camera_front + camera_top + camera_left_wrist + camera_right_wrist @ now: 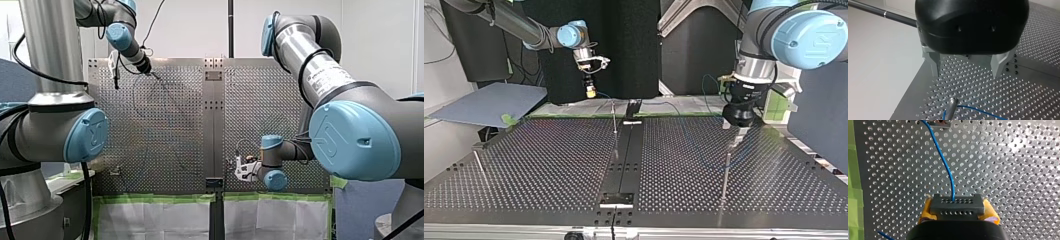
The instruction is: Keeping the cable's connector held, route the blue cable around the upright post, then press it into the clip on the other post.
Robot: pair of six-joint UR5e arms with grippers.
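Note:
My right gripper [957, 208] has its yellow pads shut on a dark multi-hole connector [957, 202]. From it the blue cable [944, 162] runs ahead to a small metal clip [941, 122] at the post's top. In the top view this gripper [590, 93] hangs above the far edge, behind the thin middle post [614, 117]. My left gripper [966, 72], black with metal fingers, stands open and empty just above an upright post [951, 106]. The blue cable [975, 109] bends around that post. In the top view it [735, 130] hovers over the right-hand post [726, 172].
The perforated plate [549, 165] has a dark centre rail [626, 160]. A third thin post [478, 162] stands near the top view's left edge. Green tape and white sheeting [160, 215] line the plate's near edge in the front view.

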